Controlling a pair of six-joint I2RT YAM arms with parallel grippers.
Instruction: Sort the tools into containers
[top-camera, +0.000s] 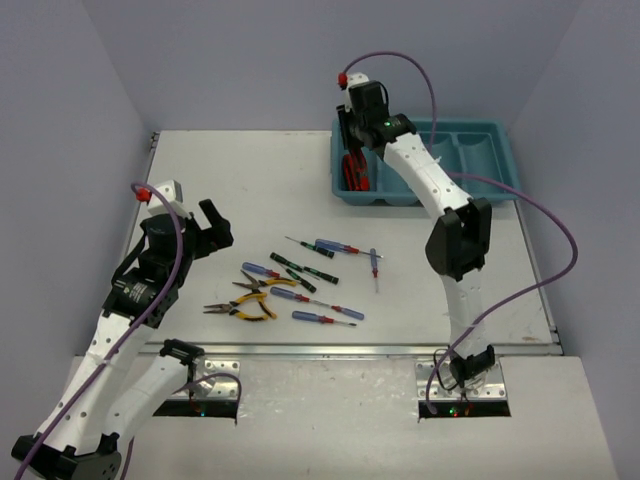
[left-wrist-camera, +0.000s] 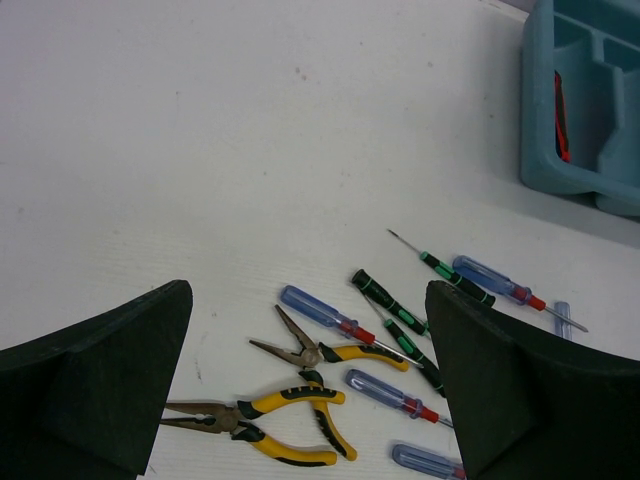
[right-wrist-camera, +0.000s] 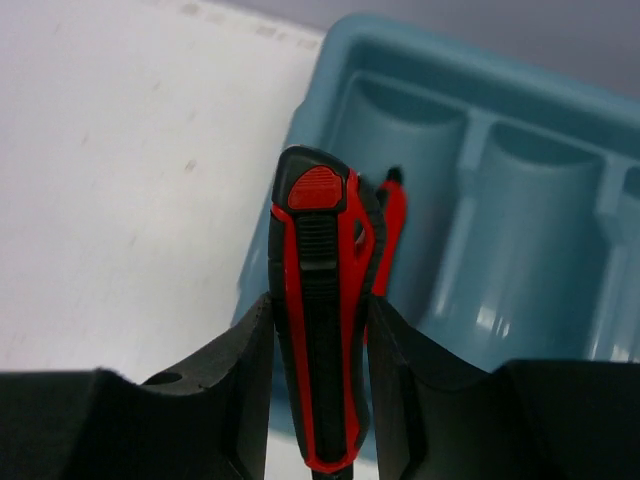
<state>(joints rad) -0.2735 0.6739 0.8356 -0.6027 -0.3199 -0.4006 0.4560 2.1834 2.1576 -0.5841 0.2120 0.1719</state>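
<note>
In right wrist view alone, right gripper (right-wrist-camera: 318, 335) clamps a knife (right-wrist-camera: 320, 250).

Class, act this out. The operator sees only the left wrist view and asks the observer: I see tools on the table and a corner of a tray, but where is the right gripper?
Observer: The right gripper is above the left end of the tray, as the top view shows.
Operator: Is it holding anything?
Observer: Yes, it is shut on a red-and-black knife.
Operator: I see something red in the tray. What is it?
Observer: A second red knife, lying right below the held one.
</note>
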